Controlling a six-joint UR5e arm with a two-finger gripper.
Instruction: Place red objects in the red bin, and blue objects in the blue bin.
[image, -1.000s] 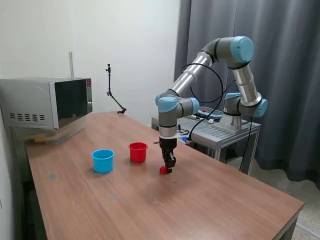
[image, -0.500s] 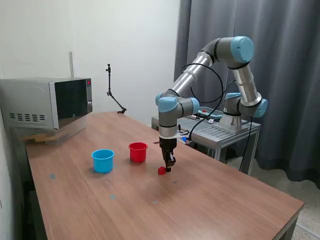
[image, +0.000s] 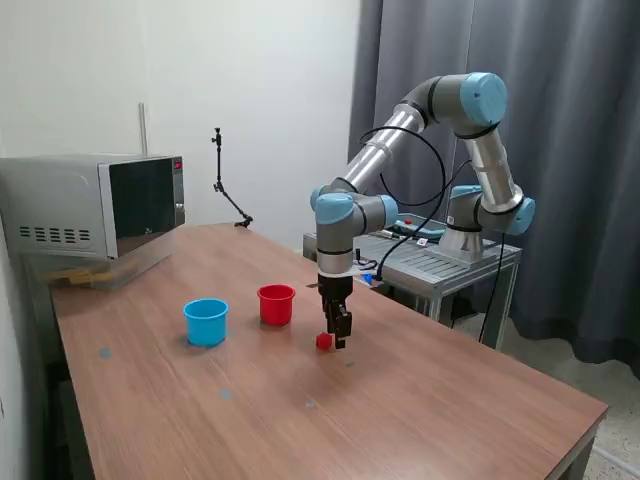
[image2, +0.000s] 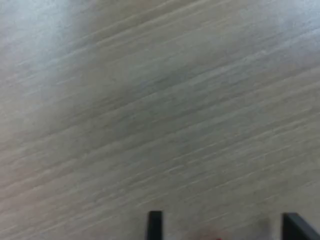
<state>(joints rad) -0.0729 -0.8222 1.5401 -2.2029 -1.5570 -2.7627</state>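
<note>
One small red cube (image: 323, 341) lies on the wooden table (image: 420, 400), just on the exterior view's left of my gripper (image: 341, 340). The gripper points straight down, its tips at table height beside the cube. In the wrist view the two dark fingertips (image2: 154, 225) stand well apart over blurred wood, with only a faint red tint at the frame's edge between them. The red cup (image: 276, 304) and the light blue cup (image: 206, 321) stand upright further to the exterior view's left. No blue cubes and no second red cube show.
A microwave (image: 95, 205) stands at the table's back on the exterior view's left. A thin black stand (image: 225, 185) rises at the far edge. A metal cart (image: 440, 262) with the arm's base stands behind the table. Small grey marks (image: 225, 393) dot the tabletop.
The gripper has lifted and settled again by a small amount. The red cube, half hidden by the fingers a second ago, now shows whole beside them.
</note>
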